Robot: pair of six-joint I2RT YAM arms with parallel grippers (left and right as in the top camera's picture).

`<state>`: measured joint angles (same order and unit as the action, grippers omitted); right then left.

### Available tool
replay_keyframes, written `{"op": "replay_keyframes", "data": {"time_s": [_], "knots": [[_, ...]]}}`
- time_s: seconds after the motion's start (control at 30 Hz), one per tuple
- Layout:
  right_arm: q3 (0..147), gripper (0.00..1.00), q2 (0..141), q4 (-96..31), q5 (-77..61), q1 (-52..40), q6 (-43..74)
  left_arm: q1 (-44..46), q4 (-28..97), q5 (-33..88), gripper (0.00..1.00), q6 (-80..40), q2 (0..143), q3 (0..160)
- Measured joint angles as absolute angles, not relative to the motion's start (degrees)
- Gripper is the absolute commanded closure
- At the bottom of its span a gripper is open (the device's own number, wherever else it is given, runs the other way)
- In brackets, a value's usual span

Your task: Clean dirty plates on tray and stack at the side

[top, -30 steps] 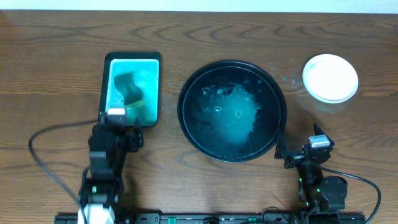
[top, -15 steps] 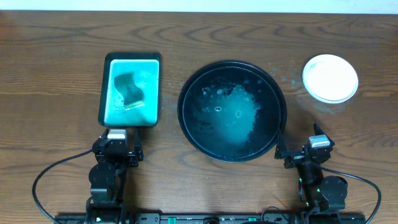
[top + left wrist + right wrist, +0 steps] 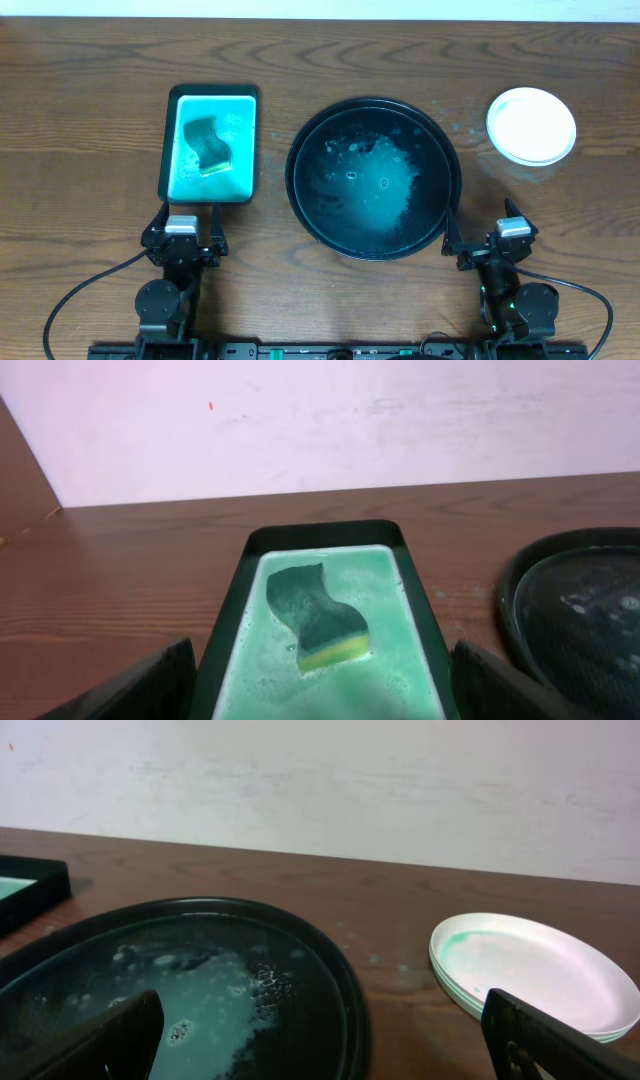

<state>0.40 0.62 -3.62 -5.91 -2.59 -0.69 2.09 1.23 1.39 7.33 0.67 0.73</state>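
The white plates (image 3: 531, 125) lie stacked on the brown table at the far right, beside the tray. In the right wrist view the stack (image 3: 530, 970) shows a faint teal tint on its left part. The large round black tray (image 3: 291, 180) sits mid-table with no plate on it, only teal soapy film. My left gripper (image 3: 184, 234) is open and empty, just in front of the rectangular tray. My right gripper (image 3: 487, 242) is open and empty, near the round tray's front right rim (image 3: 345, 985).
A small rectangular black tray (image 3: 166, 150) of teal liquid holds a green-and-yellow sponge (image 3: 206, 143), also seen in the left wrist view (image 3: 318, 618). The round tray's edge (image 3: 510, 595) is to its right. Cables trail along the table's front edge.
My left gripper has drawn back from the rectangular tray's near end toward the table's front edge. The sponge stays in the liquid. The right arm has not moved.
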Motion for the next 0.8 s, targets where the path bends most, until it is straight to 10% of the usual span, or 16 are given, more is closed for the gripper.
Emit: {"op": "replay_keyframes", "data": {"time_s": [0.8], "knots": [[0.4,0.01,0.6,-3.6,-5.9,-2.6,-0.7,2.1,1.2,1.1,0.19,2.7,0.6,0.7]]}}
